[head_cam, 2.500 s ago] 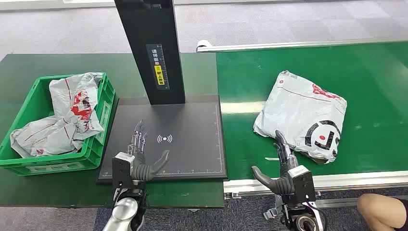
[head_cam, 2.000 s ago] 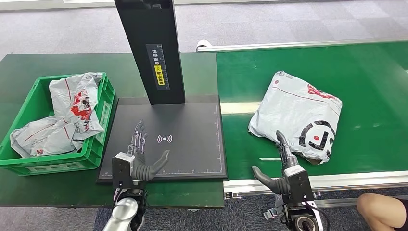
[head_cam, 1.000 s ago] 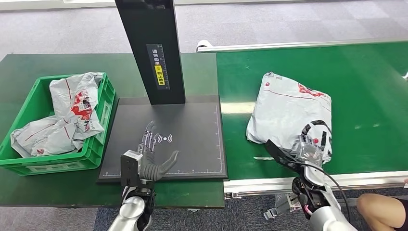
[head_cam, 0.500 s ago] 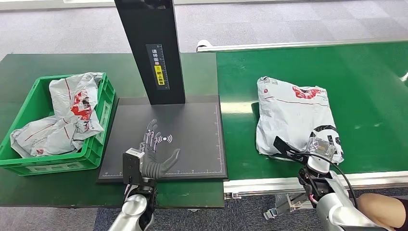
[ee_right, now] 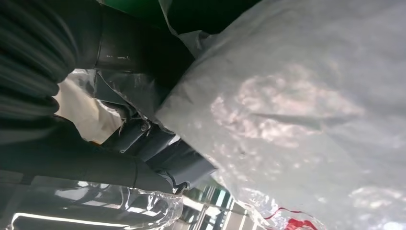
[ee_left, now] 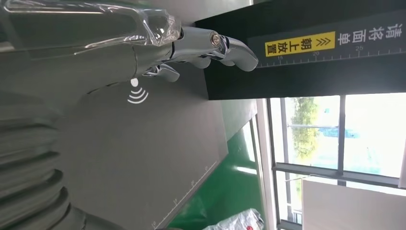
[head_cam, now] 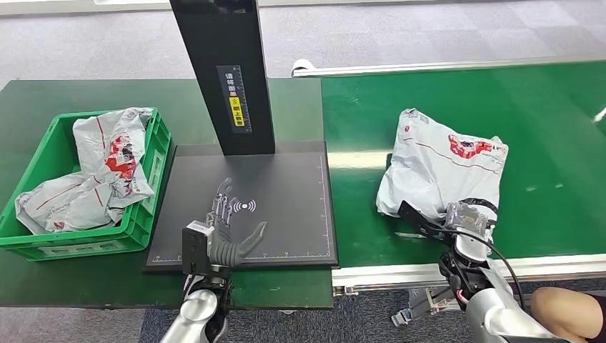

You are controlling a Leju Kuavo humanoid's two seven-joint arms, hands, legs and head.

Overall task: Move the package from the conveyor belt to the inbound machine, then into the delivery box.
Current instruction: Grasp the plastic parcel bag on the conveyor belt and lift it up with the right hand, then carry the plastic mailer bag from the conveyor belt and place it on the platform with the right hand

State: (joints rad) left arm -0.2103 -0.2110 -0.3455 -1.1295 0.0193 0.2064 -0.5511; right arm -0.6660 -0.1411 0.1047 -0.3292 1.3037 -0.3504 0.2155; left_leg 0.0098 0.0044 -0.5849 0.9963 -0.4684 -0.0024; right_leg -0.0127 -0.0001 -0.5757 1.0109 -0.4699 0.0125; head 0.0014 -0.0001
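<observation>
We're at the very first step here: the pick-up off the conveyor belt point(head_cam: 557, 143). Our right hand point(head_cam: 457, 221) is closed on the near edge of the package point(head_cam: 439, 161), thumb under one side and fingers over the other, and in the right wrist view the grey plastic bunches up tight against the dark fingers point(ee_right: 158, 148). We'd call that a real grip, not just a touch.

The package lies on the belt just right of the inbound machine point(head_cam: 250, 207), its near end looking gathered up at the hand, its far end flat on the green. It's a soft grey mailer bag, crinkled, with red print across the upper face — floppy, we'd judge, and likely to sag and swing once it's off the belt.

Our left hand point(head_cam: 221, 229) hovers over the machine's black plate, empty, fingers spread and pointing toward the wireless mark point(head_cam: 244, 206).

Next, we reckon, comes a lift and a carry leftward onto that plate — high enough for the drooping bag to clear the belt's edge rail. After that it goes on to the delivery box point(head_cam: 28, 246), the green crate at far left, which already has bags in it.
</observation>
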